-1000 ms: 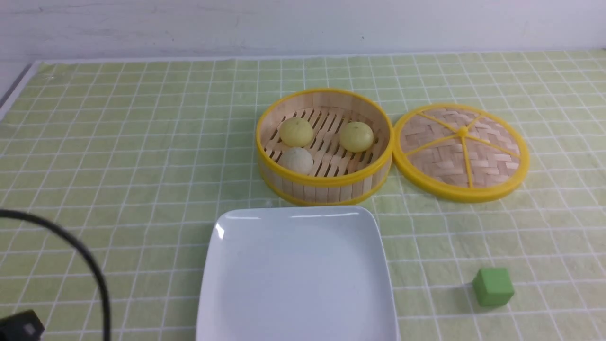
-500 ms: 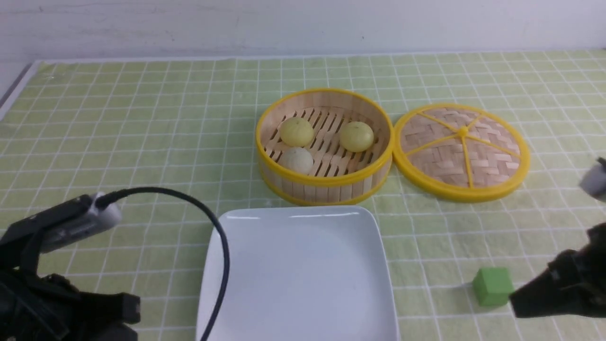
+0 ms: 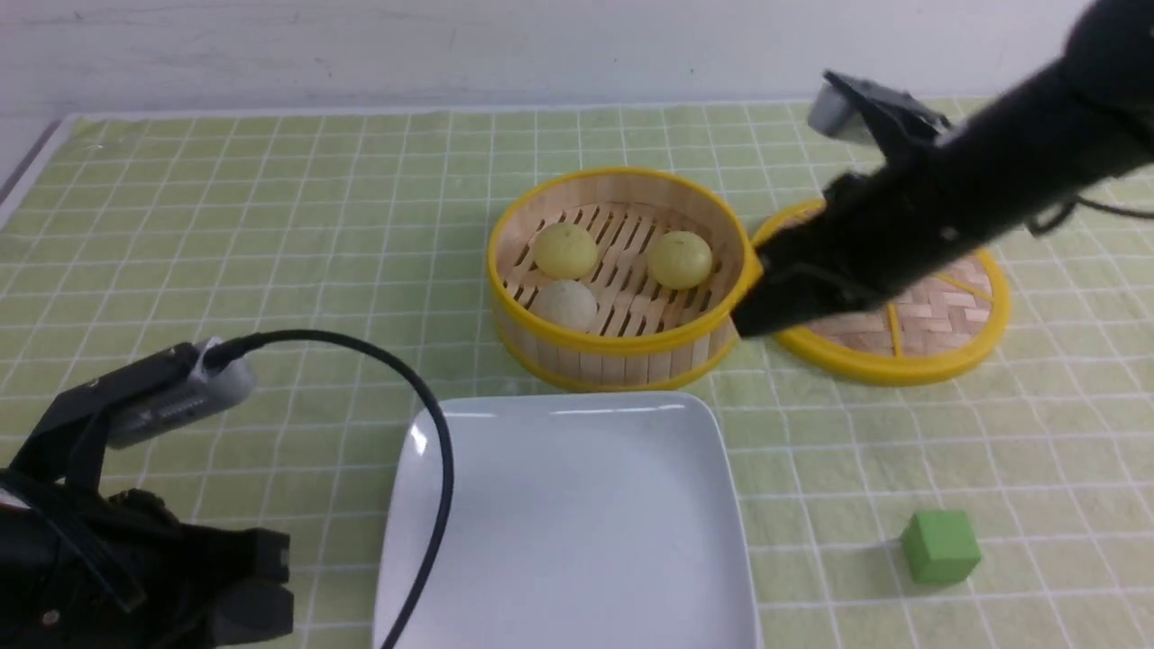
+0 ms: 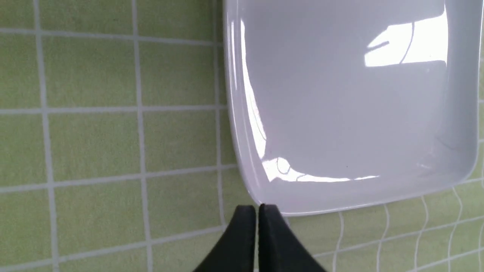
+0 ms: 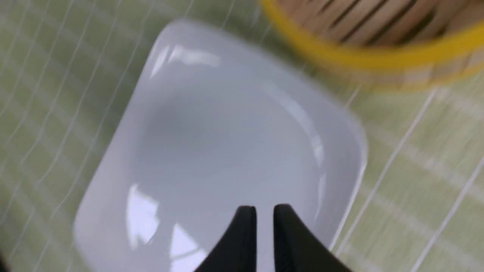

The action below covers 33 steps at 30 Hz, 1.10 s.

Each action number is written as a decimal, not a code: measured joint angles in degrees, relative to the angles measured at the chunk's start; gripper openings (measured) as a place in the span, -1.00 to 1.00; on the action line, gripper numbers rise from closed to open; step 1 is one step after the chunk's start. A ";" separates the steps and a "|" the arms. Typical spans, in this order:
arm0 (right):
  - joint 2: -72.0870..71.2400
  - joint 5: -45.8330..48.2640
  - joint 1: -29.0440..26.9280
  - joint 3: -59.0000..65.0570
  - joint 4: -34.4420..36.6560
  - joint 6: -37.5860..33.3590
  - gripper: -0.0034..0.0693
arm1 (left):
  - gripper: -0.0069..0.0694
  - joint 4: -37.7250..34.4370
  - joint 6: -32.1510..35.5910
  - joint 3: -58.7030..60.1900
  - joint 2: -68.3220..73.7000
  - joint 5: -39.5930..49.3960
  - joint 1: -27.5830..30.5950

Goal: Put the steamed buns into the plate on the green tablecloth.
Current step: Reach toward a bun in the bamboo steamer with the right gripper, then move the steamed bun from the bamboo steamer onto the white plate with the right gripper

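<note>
Landmark = bamboo steamer point(image 3: 622, 341). All three steamed buns point(image 3: 565, 251) are inside it, none on the plate point(image 3: 568, 523): two pale yellow at the far side and the grey-beige bun point(image 3: 563, 305) at its near left. The left yellow bun and the grey-beige one touch, the right yellow one is apart, with nothing on top. The plate sits just robot-side of the steamer, edges almost meeting. The woven lid point(image 3: 902, 370) lies flat just right of the steamer, and the green cube point(image 3: 939, 545) is well off to its near right, all on the green tablecloth point(image 3: 270, 225). The right gripper point(image 5: 264, 211) has a narrow gap between its fingertips and holds nothing. In the front view its tip lines up with the steamer's right rim, but I can't tell its height above the rim. The right arm crosses over the lid and hides most of it. The right wrist view is blurred. The left gripper point(image 4: 258, 213) is low, near left of the steamer, with only a hairline slit between the tips and nothing held. Its cable point(image 3: 433, 424) loops in front of the plate's left edge.
</note>
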 joint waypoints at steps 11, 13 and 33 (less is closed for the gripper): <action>25.04 -1.13 2.20 -29.50 -19.64 12.94 0.16 | -0.25 -1.56 0.00 0.00 0.00 -1.13 0.00; 27.85 -2.34 2.20 -32.45 -22.57 13.73 0.19 | -0.19 -1.76 0.00 0.00 0.00 -1.72 0.00; 15.36 18.94 2.57 -38.85 -17.85 16.94 -0.87 | -0.16 -2.43 0.00 0.00 0.13 -2.93 0.00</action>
